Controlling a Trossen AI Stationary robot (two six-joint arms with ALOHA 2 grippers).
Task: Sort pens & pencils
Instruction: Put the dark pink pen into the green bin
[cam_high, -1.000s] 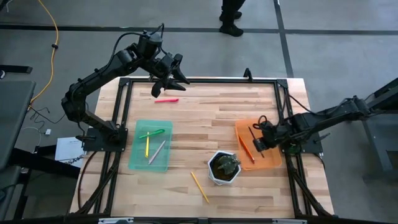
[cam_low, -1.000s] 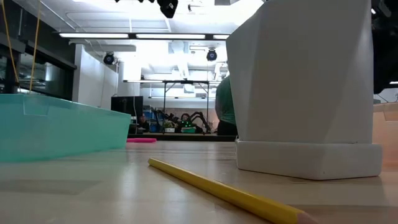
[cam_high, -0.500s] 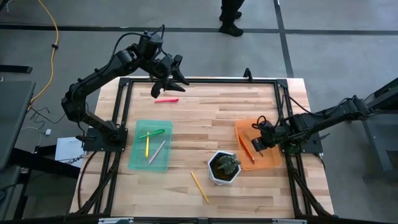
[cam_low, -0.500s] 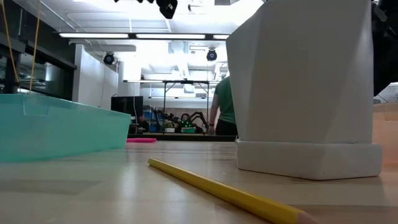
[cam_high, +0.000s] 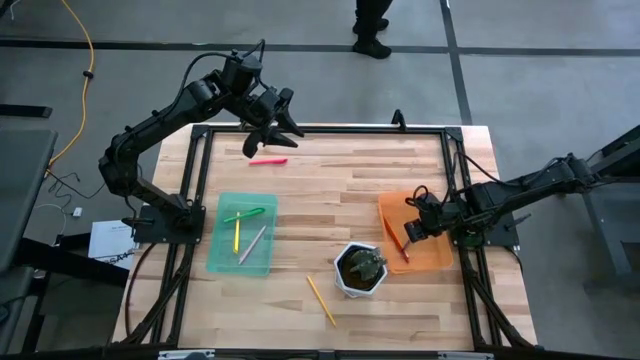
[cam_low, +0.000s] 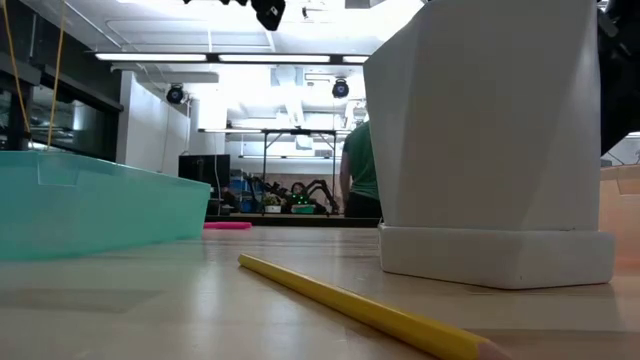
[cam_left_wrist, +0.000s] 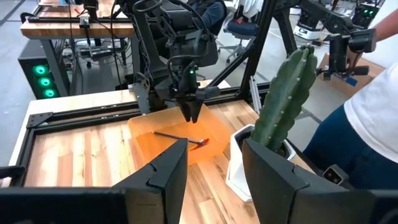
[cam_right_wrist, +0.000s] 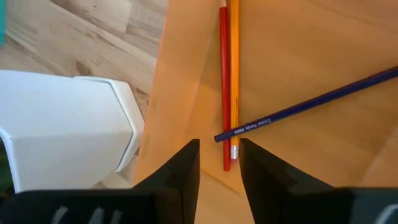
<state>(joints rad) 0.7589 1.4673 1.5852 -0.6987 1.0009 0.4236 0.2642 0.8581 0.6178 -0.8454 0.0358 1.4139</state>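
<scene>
Orange tray under my right gripper: fingers parted since a second ago, dark blue pencil now lying loose across red pencil and orange pencil. Drop looks done. My left gripper hangs open over far counter edge, above pink pen. Yellow pencil unsorted beside white pot. Green tray holds three pens.

Right claw hangs over orange tray beside cactus.
</scene>
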